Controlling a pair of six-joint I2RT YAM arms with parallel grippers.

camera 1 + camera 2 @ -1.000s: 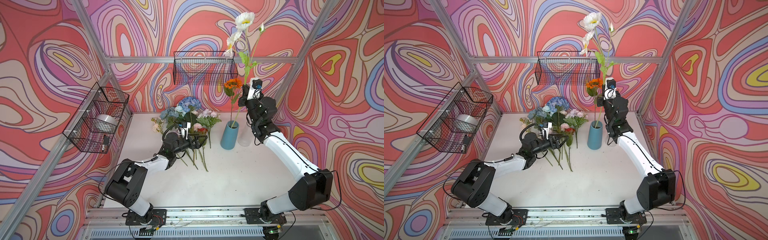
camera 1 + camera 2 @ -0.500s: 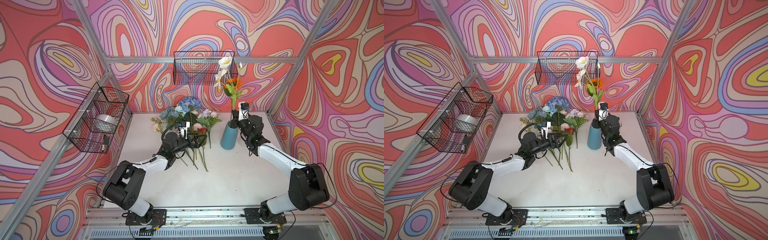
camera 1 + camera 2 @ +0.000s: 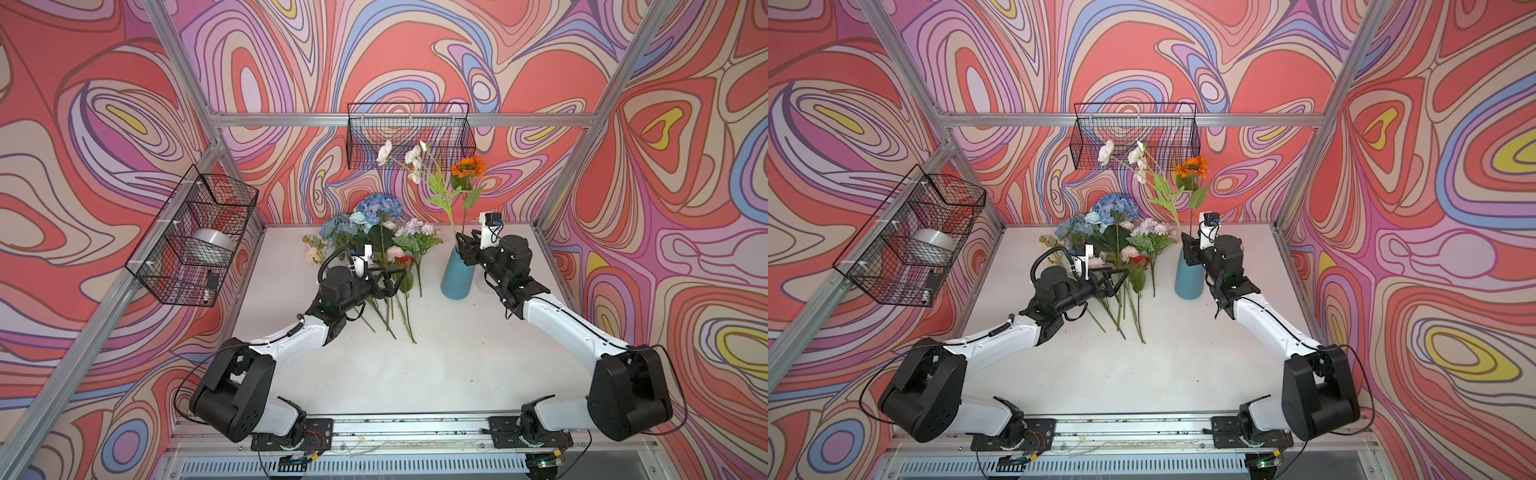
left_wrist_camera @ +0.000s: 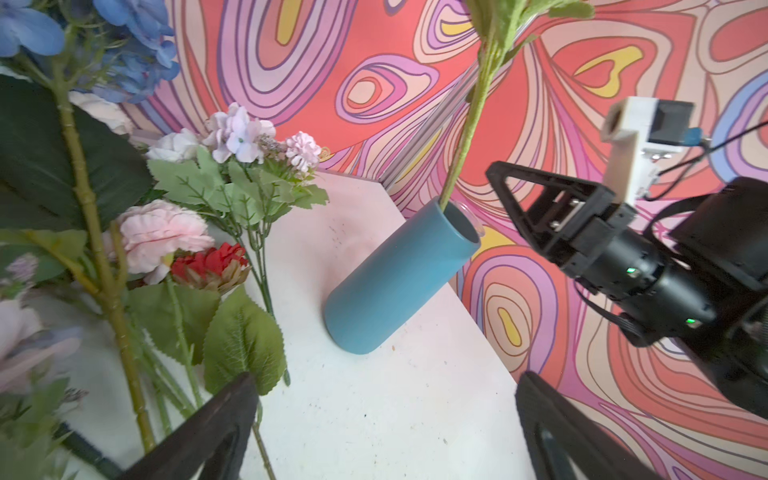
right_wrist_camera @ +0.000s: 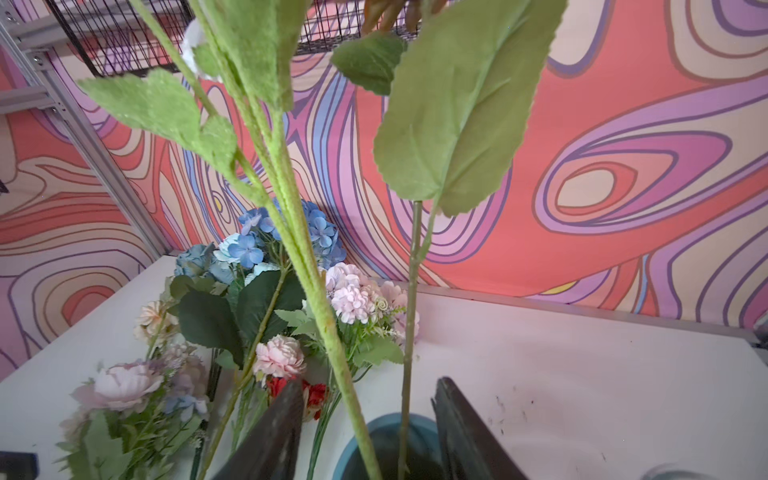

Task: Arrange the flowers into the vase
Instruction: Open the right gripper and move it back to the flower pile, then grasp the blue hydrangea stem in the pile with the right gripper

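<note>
**A:** What takes up most of the space?

**B:** A flat white table. At its back lies a heap of loose artificial flowers, blue, pink, lilac, cream and red, with their green stems pointing toward the front.

**A:** And the vase?

**B:** A tall blue cylindrical vase stands upright just right of the heap. Two stems stand in it: a fuzzy white-blossomed stem leaning left, and an orange sunflower.

**A:** What about the grippers?

**B:** The left gripper is over the heap's stems, spread wide and holding nothing. The right gripper is at the vase mouth. Its jaws are parted on either side of the two stems, and neither jaw grips them.
</note>
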